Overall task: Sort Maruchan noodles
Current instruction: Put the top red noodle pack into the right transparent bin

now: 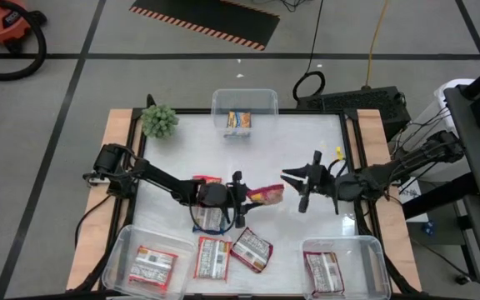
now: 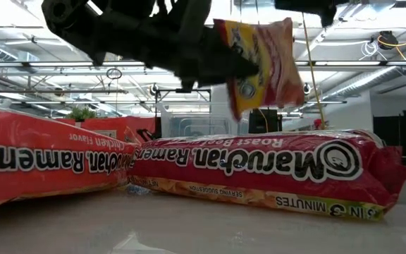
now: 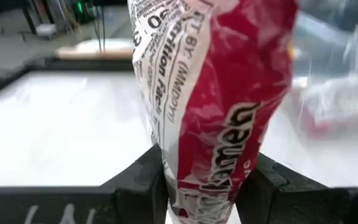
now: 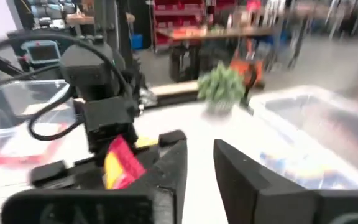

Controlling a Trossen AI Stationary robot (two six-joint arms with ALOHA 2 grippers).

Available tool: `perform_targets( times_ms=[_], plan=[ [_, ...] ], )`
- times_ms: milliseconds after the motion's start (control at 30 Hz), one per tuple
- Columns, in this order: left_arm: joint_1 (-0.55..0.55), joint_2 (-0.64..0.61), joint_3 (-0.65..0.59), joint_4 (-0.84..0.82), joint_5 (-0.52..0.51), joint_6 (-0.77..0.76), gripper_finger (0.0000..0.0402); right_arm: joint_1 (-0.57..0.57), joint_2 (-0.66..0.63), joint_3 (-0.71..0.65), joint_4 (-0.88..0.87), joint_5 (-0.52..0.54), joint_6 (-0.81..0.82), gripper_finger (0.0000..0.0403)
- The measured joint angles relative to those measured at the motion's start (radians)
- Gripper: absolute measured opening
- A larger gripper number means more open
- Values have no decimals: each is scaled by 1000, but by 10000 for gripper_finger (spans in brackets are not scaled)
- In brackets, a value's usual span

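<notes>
My left claw [image 3: 201,186] is clenched on a red-and-white noodle packet [image 3: 219,93], the crinkled plastic pinched between my two dark fingers [image 3: 145,180] and standing up out of them. From above, that packet [image 1: 267,194] hangs just off the tip of my left gripper over the middle of the white table [image 1: 198,142], lifted clear of the surface; from table height it [image 2: 259,63] floats above the packets lying in front.

My right claw [image 4: 199,165] faces it across a small gap, its fingers parted with nothing between them and no touch on the packet. From overhead it [image 1: 297,190] sits just to the right of the held packet.

Below my left arm, three more packets lie on the table: one [image 1: 210,218] partly under the gripper, one [image 1: 212,258] nearer the front edge, and one [image 1: 252,249] tilted beside it. At the front left corner a clear tub [image 1: 119,250] holds a red-and-white packet [image 1: 152,267]; at the front right another clear tub [image 1: 373,250] holds one too [image 1: 324,272].

Farther off, a third tub [image 1: 265,100] at the back edge holds a blue-and-orange packet [image 1: 239,122], and the green plant [image 1: 159,121] stands near the back left corner.
</notes>
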Motion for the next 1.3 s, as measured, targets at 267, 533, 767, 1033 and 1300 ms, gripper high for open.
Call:
perform_targets(
  times_ms=[267,533,767,1033,1300],
  plan=[
    [-6,-72,2,-315,-2,-11,137,61,-36,1,-187,-59,341,114],
    [-8,-102,2,-389,5,-15,136,20,120,40,-108,-166,383,116],
    [-7,-103,2,-439,5,6,136,-53,365,349,-368,-172,253,117],
    [-6,-103,2,-455,5,30,136,-173,575,694,-821,-503,142,117],
    [-6,-103,2,-458,5,53,136,-229,661,744,-847,-519,46,178]
  ],
)
